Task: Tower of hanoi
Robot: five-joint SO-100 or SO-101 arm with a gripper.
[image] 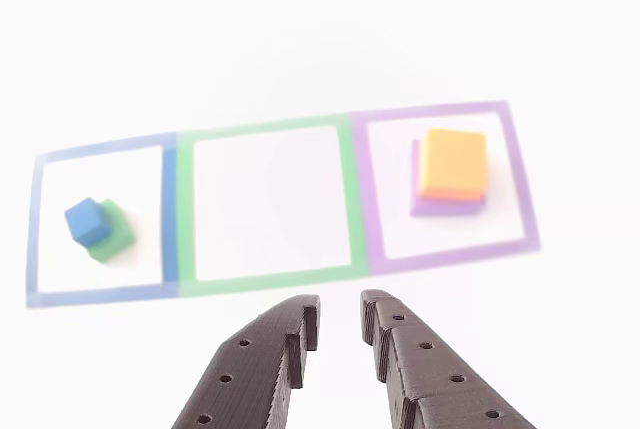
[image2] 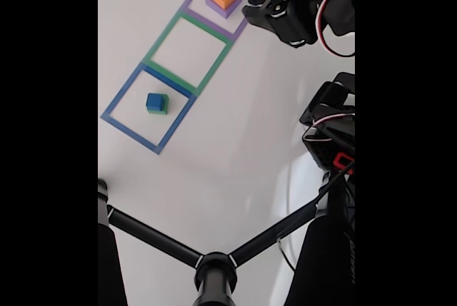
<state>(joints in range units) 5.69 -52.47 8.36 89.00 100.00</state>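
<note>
White surface (image: 300, 39), no readable writing. Green square (image: 268, 207) as landmark, other view: left of it, blue square (image: 100, 221) holds blue cube (image: 86, 220) atop green cube (image: 115, 234); right, purple square (image: 445, 184) holds orange block (image: 453, 163) atop purple block (image: 440, 205). Gripper (image: 340, 319) just below green square, jaws slightly apart, empty.

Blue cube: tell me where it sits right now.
The blue cube sits atop the green cube inside the blue square, leftmost in the other view.
</note>
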